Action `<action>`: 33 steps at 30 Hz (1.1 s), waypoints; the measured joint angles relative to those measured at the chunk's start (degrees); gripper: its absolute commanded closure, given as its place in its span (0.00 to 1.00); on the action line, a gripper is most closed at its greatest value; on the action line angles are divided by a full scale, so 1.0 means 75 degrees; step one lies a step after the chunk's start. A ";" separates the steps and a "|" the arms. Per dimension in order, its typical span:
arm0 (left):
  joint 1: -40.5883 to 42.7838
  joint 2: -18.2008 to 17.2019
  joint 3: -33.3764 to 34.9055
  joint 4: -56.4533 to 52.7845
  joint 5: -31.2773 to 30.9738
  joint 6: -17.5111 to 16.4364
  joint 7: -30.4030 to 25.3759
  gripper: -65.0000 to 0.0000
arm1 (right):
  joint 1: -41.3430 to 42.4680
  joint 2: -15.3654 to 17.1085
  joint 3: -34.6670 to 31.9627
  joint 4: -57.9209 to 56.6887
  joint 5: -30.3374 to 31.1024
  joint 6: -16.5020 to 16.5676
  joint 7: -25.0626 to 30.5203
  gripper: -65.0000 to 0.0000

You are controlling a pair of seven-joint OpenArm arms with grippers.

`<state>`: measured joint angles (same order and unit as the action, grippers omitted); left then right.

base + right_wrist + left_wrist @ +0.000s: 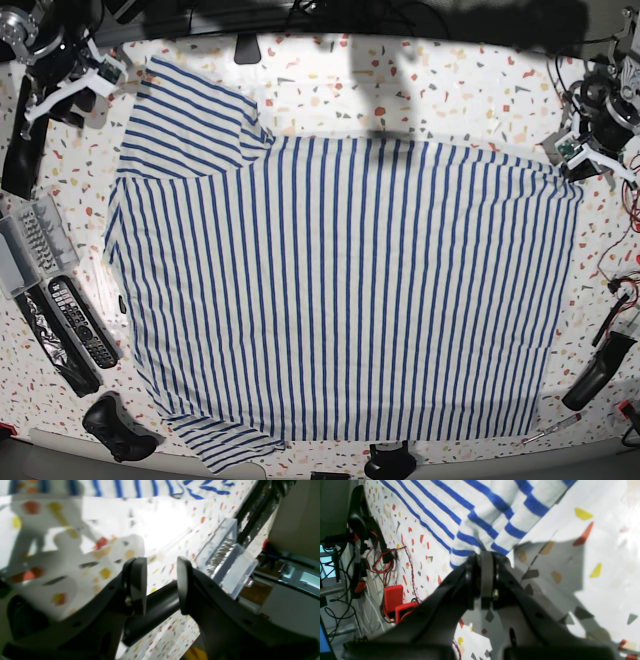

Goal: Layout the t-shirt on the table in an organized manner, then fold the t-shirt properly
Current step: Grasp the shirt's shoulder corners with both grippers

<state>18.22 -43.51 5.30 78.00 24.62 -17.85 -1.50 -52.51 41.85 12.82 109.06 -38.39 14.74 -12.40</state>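
One striped t-shirt (340,290) lies spread almost flat across the middle of the speckled surface (470,95) as I watch from the base view, its sleeves toward that view's left edge and its hem toward the right. My left tool (482,555) has its jaws pressed together on a bunched corner of the cloth, stripes rumpled just above the grip and the corner lifted off the surface, casting a shadow to one side. My right tool (158,580) hangs above the bare surface with a clear gap between its two pads (138,585), nothing in it; the shirt's edge shows only along the top of its wrist view, well apart. Around the shirt sit a clear plastic box (226,555), a remote control and a glossy black wrapped item near the base view's left rim, a red block (393,597) with red and black wires (382,560) on the opposite side, and a dark handheld device (118,428) at the near corner.
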 measured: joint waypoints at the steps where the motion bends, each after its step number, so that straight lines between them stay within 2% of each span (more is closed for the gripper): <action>1: 0.0003 0.0000 0.0000 0.0000 -0.0003 -0.0003 0.0000 1.00 | 0.0105 0.0061 -0.0189 -0.0085 -0.0070 -0.0061 -0.0012 0.70; 8: 0.0000 0.0000 0.0000 0.0000 0.0000 -0.0003 0.0000 1.00 | 0.1003 0.0143 -0.2151 -0.0207 -0.0691 -0.0265 -0.0274 0.70; 12: 0.0000 0.0000 0.0000 0.0000 0.0000 0.0000 0.0003 1.00 | 0.1335 0.0539 -0.2911 -0.0207 -0.0918 -0.0289 -0.0880 0.70; 16: 0.0003 0.0003 0.0000 0.0000 -0.0003 0.0233 -0.0003 1.00 | 0.1309 0.0790 -0.3156 -0.0210 -0.1151 -0.0291 -0.1536 0.70; 20: 0.0003 0.0006 0.0000 0.0000 -0.0032 0.0408 -0.0006 1.00 | 0.1309 0.0796 -0.3156 -0.0251 -0.1142 -0.0280 -0.1533 0.70; 23: 0.0003 0.0006 0.0000 0.0000 -0.0035 0.0408 -0.0006 1.00 | 0.1309 0.0793 -0.3156 -0.0484 -0.1148 0.0000 -0.1180 0.70; 26: 0.0003 0.0006 0.0000 0.0000 -0.0032 0.0411 0.0000 1.00 | 0.1335 0.0810 -0.3305 -0.0909 -0.1303 0.0000 -0.0970 0.70; 29: 0.0003 0.0006 0.0000 0.0000 -0.0035 0.0411 -0.0003 1.00 | 0.1431 0.0816 -0.3663 -0.1244 -0.1690 -0.0449 -0.1029 0.70; 33: 0.0003 0.0006 0.0000 0.0000 -0.0038 0.0434 0.0000 1.00 | 0.1859 0.0804 -0.4284 -0.1265 -0.1711 -0.0460 -0.1131 0.70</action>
<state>18.24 -43.46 5.30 78.00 24.34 -14.59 -1.50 -38.57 47.88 -19.31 99.57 -51.22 11.29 -20.88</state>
